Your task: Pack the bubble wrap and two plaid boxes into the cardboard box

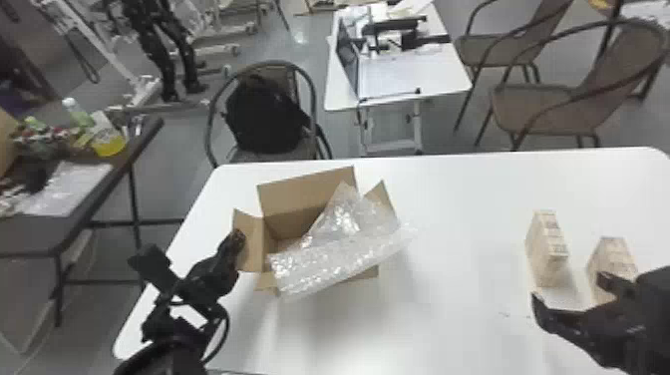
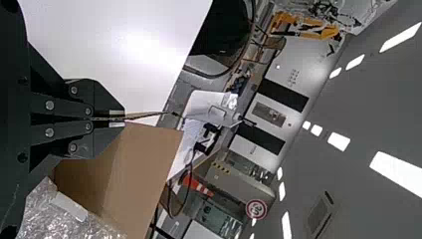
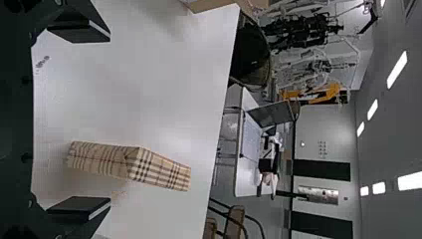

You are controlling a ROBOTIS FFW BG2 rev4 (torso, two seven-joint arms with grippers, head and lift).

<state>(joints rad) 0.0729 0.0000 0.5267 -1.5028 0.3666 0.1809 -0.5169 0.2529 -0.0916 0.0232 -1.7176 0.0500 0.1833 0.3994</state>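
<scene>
Your right gripper [image 1: 568,286] hangs low over the near right of the white table [image 1: 463,319], fingers spread with nothing between them, pointed towards the plaid boxes; that spread looks meant to straddle one of them. At the near left, your left gripper [image 1: 240,240] is clenched on the left flap [image 1: 250,252] of the cardboard box [image 1: 308,197], probably to brace the carton and keep that flap out of the opening.

A little farther in, the bubble wrap [image 1: 331,254] lies loosely across the box, partly inside and spilling over the near and right sides. You seem to have the wrap only partly packed; it probably needs pressing down before it can cushion anything, or a plaid box could ride up on it. Its springiness may push it back out.

Well apart on the right, the left plaid box [image 1: 543,244] and the right plaid box [image 1: 610,254] stand upright beside each other with a gap, which should leave you room for a finger between them. Watch that the right gripper doesn't nudge one over. Beyond the table's far edge sits a black backpack [image 1: 261,117], out of your working area.
</scene>
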